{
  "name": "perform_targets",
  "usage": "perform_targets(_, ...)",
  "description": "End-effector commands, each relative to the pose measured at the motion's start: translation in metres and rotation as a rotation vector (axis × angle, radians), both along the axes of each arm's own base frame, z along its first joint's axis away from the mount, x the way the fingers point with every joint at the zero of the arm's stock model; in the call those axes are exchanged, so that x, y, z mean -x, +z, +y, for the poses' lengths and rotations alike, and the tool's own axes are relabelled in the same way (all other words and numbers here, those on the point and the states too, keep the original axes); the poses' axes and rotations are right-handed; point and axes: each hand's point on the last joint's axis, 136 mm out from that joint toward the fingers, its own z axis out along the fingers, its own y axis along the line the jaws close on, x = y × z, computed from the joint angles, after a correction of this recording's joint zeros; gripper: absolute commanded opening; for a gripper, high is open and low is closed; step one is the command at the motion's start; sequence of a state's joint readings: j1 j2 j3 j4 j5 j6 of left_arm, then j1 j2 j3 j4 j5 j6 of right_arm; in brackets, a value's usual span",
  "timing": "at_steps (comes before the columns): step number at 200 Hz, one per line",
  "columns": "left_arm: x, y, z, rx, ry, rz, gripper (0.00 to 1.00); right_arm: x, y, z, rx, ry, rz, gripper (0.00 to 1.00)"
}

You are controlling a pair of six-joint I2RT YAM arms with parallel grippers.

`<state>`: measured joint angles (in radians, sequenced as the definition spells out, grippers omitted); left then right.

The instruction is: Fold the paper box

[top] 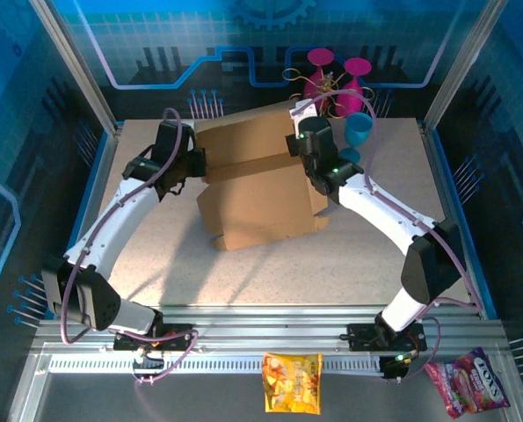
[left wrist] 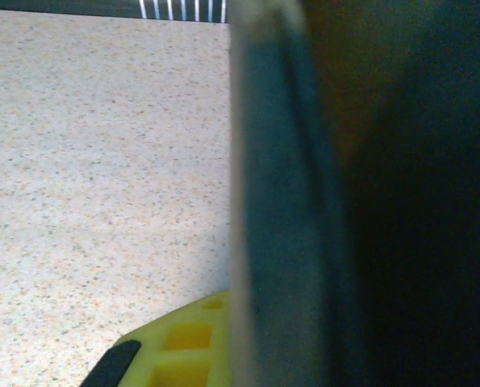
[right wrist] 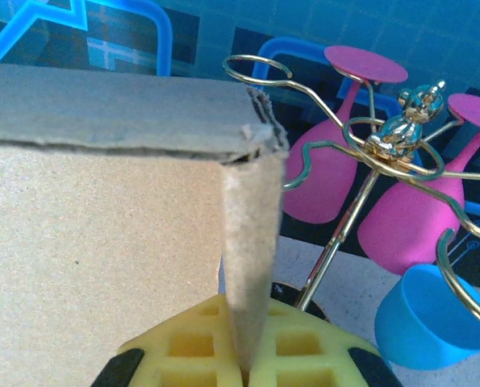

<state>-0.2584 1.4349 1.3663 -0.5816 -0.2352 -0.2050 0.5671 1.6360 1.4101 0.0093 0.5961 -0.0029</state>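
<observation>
One yellow right tool (right wrist: 244, 356) grips the fibrous brown paper box (right wrist: 102, 242).

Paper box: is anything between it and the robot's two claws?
Nothing visible is. The right gripper is shut on an upright flap of the paper box. The left gripper is shut at the box's left edge, apparently pinching it. The gold cup rack stands beyond the box, apart.
</observation>
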Motion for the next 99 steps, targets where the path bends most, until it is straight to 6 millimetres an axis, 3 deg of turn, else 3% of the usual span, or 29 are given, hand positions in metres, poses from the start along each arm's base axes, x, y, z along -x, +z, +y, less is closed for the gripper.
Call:
perform_targets(1,-0.003,0.003,0.035,-0.128,0.144,-0.007,0.00,0.014,0.012,-0.024,0.015,-0.106,0.030,0.00)
perform_targets(30,-0.007,0.001,0.036,-0.153,0.140,-0.015,0.00,0.021,0.010,-0.010,-0.010,-0.055,0.055,0.00)
perform_targets(77,-0.014,0.003,0.006,0.000,-0.026,-0.097,0.00,0.025,0.015,0.006,-0.036,0.023,0.055,0.00)
perform_targets(99,-0.015,-0.007,0.000,0.089,-0.069,-0.085,0.07,0.027,0.011,0.011,-0.039,0.037,0.066,0.00)
